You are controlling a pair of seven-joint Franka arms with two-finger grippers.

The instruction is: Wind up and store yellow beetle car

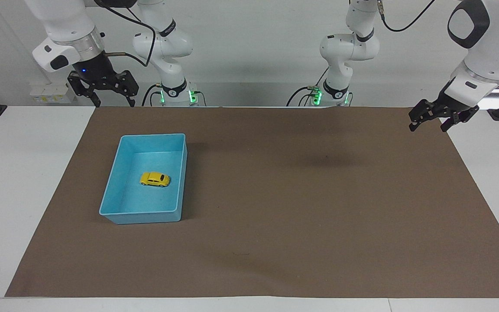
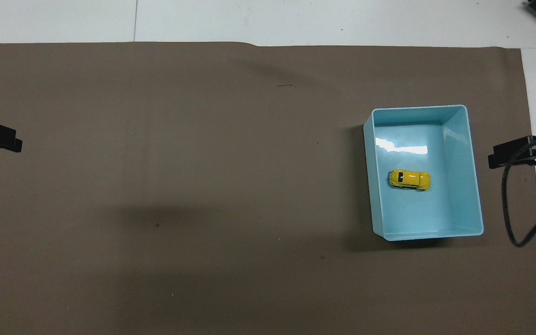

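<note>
Since the car [image 1: 155, 179] is seen resting in the bin [image 1: 182, 173], storing is judged done, and only a retreat is called for: the right gripper [image 1: 103, 92] and left gripper [image 1: 430, 121] are held empty, jaws apart, well clear of the bin.

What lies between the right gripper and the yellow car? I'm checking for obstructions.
Only the blue bin's wall around the yellow beetle car; the facing view shows the right gripper raised, open.

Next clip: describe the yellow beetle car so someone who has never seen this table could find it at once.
Start at the brown mat covering the table, then find the blue bin toward the right arm's end. The yellow beetle car sits on its wheels inside, away from the walls: tiny, bright yellow, rounded, dark windows, the bin's only content.
</note>
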